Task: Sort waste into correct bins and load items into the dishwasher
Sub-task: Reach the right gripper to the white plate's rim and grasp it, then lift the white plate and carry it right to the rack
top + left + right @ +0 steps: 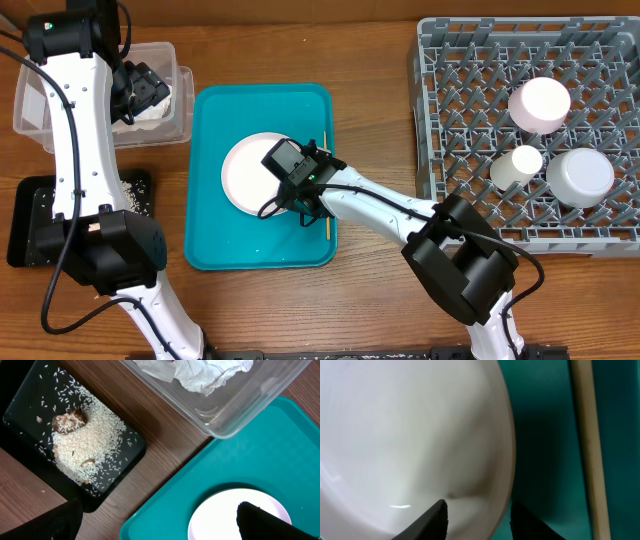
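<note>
A white round plate [250, 172] lies on the teal serving tray [215, 230]. My right gripper [300, 185] is down at the plate's right rim. In the right wrist view, the right gripper [479, 510] is open, one finger over the plate [410, 435] and the other outside the rim over the tray [540, 435]. My left gripper [145, 90] hangs wide open over the clear tub [30, 110], which holds crumpled napkins [200, 372]. Nothing is between the fingers of the left gripper [160, 525]. The black tray [25, 405] holds rice crumbs [85, 445] and a brown scrap [70, 421].
A wooden chopstick [326, 185] lies on the teal tray just right of the plate, close beside my right fingers [590, 450]. The grey dish rack [450, 130] at the right holds a bowl [540, 104], a cup [520, 165] and another white dish [580, 177].
</note>
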`<state>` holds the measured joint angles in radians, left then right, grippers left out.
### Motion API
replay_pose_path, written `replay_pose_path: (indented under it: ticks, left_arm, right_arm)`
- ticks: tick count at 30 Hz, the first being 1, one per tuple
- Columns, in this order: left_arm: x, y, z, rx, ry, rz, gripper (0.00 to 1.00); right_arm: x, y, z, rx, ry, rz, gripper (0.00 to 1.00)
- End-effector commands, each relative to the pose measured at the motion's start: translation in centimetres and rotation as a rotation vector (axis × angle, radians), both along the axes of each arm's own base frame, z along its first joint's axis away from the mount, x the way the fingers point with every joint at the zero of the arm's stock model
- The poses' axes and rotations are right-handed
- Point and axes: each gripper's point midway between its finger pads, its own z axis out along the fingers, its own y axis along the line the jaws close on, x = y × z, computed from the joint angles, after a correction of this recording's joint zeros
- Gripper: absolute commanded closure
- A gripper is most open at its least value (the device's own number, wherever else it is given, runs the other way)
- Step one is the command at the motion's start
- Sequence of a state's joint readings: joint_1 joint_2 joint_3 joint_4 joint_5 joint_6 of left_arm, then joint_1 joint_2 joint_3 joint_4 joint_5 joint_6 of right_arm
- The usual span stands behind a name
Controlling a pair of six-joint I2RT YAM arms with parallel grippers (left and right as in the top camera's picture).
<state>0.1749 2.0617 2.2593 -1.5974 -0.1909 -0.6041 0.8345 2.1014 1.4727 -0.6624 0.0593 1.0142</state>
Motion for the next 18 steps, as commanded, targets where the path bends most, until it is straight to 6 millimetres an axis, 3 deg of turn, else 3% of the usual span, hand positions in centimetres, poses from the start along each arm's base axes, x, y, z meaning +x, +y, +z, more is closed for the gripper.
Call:
replay_pose_path:
  ticks: [1, 18]
  left_arm:
    - [0.0, 0.0, 0.4, -0.004, -0.014, 0.009, 0.0]
    - [0.0, 0.0, 0.4, -0.004, -0.014, 0.009, 0.0]
  right_arm:
    - [0.4, -0.2, -0.1, -0.015, -0.019, -0.019, 0.6]
    - [0.9, -1.2, -0.1, -0.029, -0.008, -0.038, 0.78]
